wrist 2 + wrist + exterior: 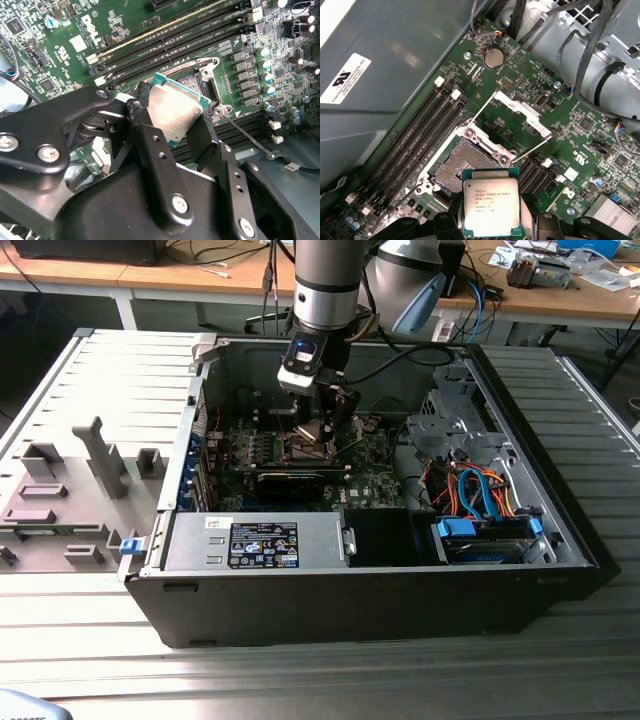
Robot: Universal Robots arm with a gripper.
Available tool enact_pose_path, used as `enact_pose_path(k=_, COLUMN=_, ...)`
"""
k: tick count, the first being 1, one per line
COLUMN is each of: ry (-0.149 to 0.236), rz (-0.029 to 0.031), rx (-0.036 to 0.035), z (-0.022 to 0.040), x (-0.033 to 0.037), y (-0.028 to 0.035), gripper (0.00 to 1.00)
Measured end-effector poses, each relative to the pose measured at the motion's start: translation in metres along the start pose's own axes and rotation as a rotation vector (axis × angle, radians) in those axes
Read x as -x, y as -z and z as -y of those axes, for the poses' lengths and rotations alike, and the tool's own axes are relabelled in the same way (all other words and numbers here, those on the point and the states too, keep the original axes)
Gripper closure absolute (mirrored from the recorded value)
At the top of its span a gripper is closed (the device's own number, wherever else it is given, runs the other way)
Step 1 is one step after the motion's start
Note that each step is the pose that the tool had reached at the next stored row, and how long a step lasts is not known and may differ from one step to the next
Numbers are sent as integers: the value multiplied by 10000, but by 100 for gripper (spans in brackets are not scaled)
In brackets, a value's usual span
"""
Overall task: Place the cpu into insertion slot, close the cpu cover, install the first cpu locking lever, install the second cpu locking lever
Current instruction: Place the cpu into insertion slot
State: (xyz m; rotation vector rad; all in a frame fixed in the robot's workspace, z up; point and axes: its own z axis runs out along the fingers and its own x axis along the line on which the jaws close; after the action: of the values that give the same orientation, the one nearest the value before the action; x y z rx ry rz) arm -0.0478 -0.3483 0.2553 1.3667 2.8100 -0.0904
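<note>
We note a workshop or lab. An opened computer case (pixel 350 610) lies on a ribbed metal tabletop (pixel 300 680); cable-strewn wooden benches (pixel 600 302) stand behind.

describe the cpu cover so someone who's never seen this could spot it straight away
Inside the open computer case, on the green motherboard, find the square insertion slot beside the long black memory slots. The cpu cover is the silver plate swung open at its edge, the only one with a big window cut out.

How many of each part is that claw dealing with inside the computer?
Flat square silver-topped cpu: 1
Dark square silver-rimmed insertion slot: 1
Square silver metal cpu cover: 1
Thin metal locking levers: 2
Total: 5
</note>
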Motion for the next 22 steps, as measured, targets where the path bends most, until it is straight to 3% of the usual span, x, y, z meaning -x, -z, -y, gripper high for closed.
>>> enact_pose_path(k=22, ry=-176, rz=-8, rx=-7, z=0, x=0, y=0, gripper=45)
